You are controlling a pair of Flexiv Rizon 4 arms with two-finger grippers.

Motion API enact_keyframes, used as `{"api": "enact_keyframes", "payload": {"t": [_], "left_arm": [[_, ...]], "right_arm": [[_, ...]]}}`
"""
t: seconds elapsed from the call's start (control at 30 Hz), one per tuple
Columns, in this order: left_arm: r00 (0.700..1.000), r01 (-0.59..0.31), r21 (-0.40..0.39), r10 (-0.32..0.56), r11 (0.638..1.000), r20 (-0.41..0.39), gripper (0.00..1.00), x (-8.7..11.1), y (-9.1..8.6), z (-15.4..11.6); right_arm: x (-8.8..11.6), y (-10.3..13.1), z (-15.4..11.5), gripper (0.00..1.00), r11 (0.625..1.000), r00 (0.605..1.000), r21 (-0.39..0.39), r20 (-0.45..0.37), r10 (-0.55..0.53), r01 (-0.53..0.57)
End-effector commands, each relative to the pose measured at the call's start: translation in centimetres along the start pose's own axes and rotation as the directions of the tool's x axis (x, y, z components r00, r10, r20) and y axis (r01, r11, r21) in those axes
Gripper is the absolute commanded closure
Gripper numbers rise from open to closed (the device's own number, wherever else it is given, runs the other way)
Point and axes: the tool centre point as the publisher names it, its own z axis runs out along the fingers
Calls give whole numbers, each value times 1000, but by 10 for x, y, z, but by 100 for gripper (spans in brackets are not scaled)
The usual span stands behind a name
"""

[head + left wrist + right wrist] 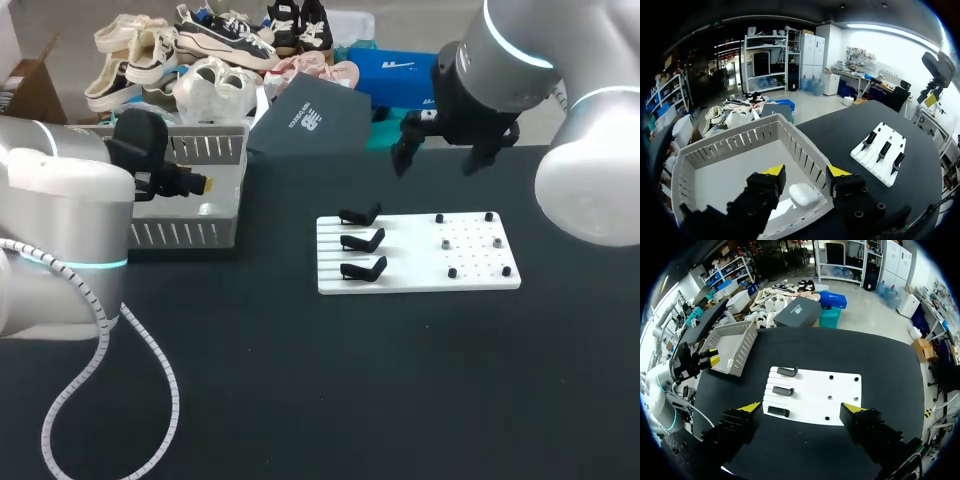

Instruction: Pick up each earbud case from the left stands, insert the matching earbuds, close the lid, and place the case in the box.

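A white earbud case (802,194) with its lid closed lies on the floor of the white slatted basket (740,140), close to the near wall. My left gripper (805,171) hangs just above it, open, one yellow tip on each side and neither touching it. In the head view this gripper (198,183) is over the basket (190,235) at the left. The white board (420,280) carries three empty black stands (362,241). My right gripper (801,407) is wide open and empty, high above the board (810,400), and stands behind the board (438,158) in the head view.
Several small pegs (470,243) stud the right half of the board. A white ribbed cable (110,380) from my left arm loops over the dark tabletop at the front left. The basket (735,347) stands left of the board.
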Motion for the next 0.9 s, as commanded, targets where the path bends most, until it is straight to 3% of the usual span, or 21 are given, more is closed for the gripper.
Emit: {"api": "enact_keyframes", "payload": {"t": [0.03,0.23,0.4,0.5,0.8,0.9], "left_arm": [[1000,-3,-132,6,991,24,0,-4,-7,0],[993,-73,-121,83,990,81,0,-32,-37,-16],[971,-187,16,183,982,154,0,-60,-84,-17],[964,-215,80,198,973,177,0,-70,-108,-16],[964,-232,230,192,945,181,0,-75,-157,-15],[966,-229,233,191,945,175,0,-74,-167,-16]], "right_arm": [[4,0,-1,0,1000,1000,5,12,4,-4],[4,0,-1,0,1000,1000,5,12,4,-4],[4,0,-1,0,1000,1000,5,12,4,-4],[4,0,-1,0,1000,1000,5,12,4,-4],[4,0,-1,0,1000,1000,5,12,4,-4],[4,0,-1,0,1000,1000,5,12,4,-4]]}}
